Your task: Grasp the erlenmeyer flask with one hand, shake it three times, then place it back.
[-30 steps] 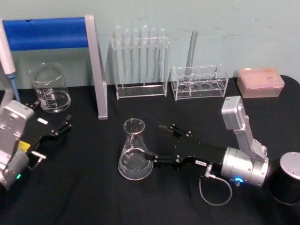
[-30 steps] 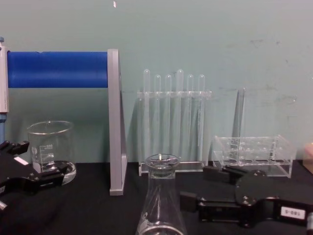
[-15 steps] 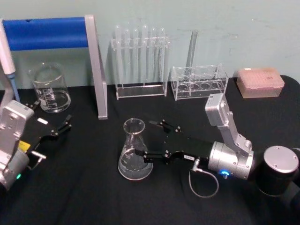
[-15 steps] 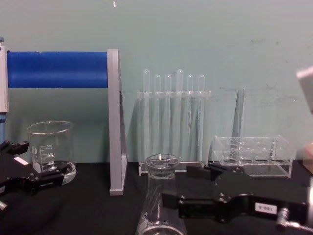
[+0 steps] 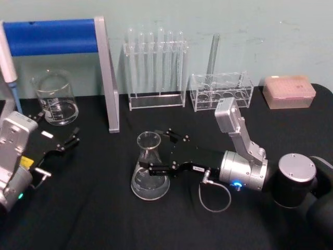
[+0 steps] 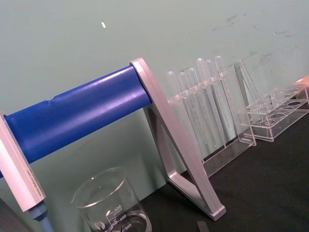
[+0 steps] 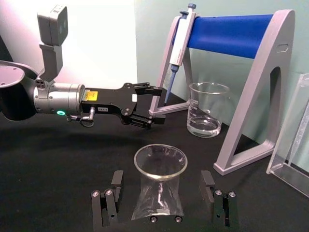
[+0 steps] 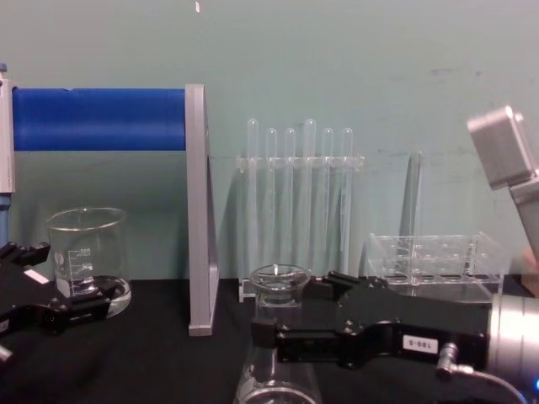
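The erlenmeyer flask (image 5: pixel 150 172) stands upright on the black table, mid-front, clear glass with a flared rim (image 8: pixel 279 275). My right gripper (image 5: pixel 160 152) reaches in from the right and is open, one jaw on each side of the flask. In the right wrist view the flask (image 7: pixel 159 186) sits between the two fingers (image 7: pixel 116 180), with a gap on both sides. The right gripper (image 8: pixel 292 310) is at neck height. My left gripper (image 5: pixel 69 141) rests open at the left, near the beaker, also seen as the left gripper (image 7: pixel 155 105).
A glass beaker (image 5: pixel 54 99) stands back left under a pipette stand with a blue bar (image 5: pixel 52 36) and a pipette (image 7: pixel 181 36). A test tube rack (image 5: pixel 156 67), a second clear rack (image 5: pixel 221 91) and a pink tip box (image 5: pixel 289 91) line the back.
My right gripper has slid left across the table until its open jaws straddle the flask. The flask and the left arm have stayed put.
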You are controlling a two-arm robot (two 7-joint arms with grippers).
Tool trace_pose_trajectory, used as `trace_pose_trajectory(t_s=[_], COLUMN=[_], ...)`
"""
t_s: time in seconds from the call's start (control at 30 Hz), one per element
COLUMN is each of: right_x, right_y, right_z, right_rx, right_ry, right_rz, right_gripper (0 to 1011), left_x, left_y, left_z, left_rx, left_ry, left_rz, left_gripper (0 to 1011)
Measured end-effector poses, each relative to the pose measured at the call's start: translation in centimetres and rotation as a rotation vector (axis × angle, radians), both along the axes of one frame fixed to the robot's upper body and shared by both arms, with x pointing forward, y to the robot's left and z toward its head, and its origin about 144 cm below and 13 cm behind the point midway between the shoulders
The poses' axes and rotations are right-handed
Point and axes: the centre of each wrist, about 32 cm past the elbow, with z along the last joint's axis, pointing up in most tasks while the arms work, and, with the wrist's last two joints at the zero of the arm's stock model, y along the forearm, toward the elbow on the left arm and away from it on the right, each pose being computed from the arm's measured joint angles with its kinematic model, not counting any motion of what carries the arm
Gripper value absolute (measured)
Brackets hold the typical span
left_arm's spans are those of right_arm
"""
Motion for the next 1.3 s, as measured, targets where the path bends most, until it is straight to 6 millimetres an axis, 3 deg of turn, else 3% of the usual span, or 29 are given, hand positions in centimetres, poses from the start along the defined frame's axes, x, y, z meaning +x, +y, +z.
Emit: trace_pose_trajectory(t_s=[1.0,1.3], right_x=[0.96,0.95], right_y=[0.76,0.75], right_z=[-0.02,-0.03], right_rx=[0.018,0.018], right_ry=[-0.001,0.001], right_rz=[0.032,0.031], right_gripper=[1002,826], left_x=[0.00,0.00], left_y=[0.00,0.00], left_z=[0.00,0.00], left_rx=[0.000,0.000], left_ry=[0.000,0.000], left_rz=[0.000,0.000], left_gripper=[1001,1001])
